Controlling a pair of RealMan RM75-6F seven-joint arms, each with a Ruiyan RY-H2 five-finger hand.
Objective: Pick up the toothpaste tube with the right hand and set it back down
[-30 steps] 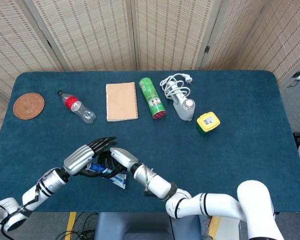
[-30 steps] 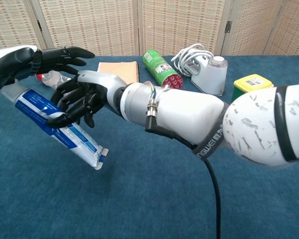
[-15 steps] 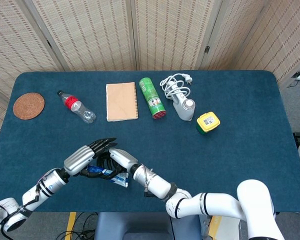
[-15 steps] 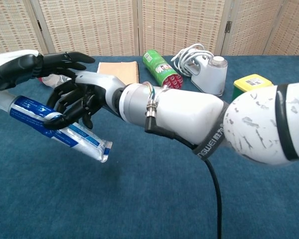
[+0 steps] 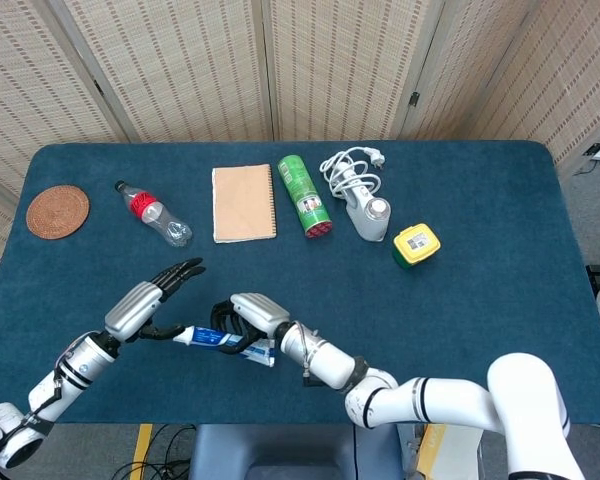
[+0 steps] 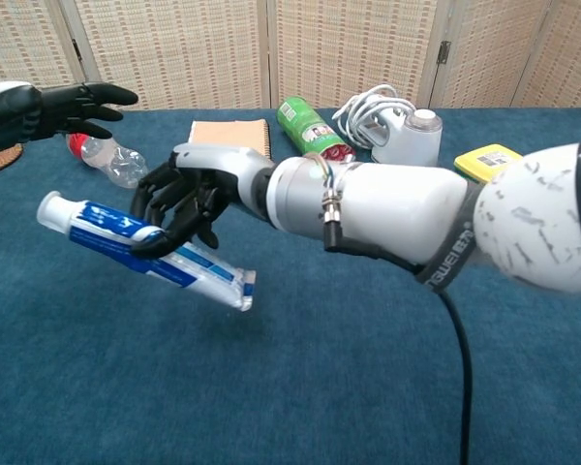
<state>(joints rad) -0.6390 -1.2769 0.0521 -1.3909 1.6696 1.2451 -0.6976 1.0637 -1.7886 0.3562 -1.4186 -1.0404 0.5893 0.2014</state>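
White and blue toothpaste tube (image 6: 140, 251) sits in the right hand (image 6: 184, 201), dark fingers curled around its middle. Cap end points toward the robot's left, crimped end toward its right and tilted down. In the chest view the tube appears lifted off the desk (image 6: 300, 387); whether the crimped end touches the cloth cannot be told. In the head view the tube (image 5: 220, 340) lies crosswise near the desk's front edge, the right hand (image 5: 242, 318) clamped over it.

Left hand (image 5: 145, 307) is just beside the cap end, fingers spread and extended, holding nothing. In the head view a finger seems to reach close to the cap; contact cannot be told. In the chest view the left hand (image 6: 63, 105) is up at the left edge, well apart from the tube, fingers straight.

Desk covering is dark blue cloth. Along the far side, left to right:
- round woven coaster (image 5: 57, 211) near the left edge
- clear plastic bottle (image 5: 154, 214) with a red label, lying down
- tan spiral notebook (image 5: 244, 203), flat
- green cylindrical can (image 5: 304, 195), on its side, just beside the notebook
- grey-white device with a coiled white cord (image 5: 358, 192)
- small yellow and green box (image 5: 416, 245), nearer than the device

Woven folding screen (image 5: 280, 60) stands behind the desk.
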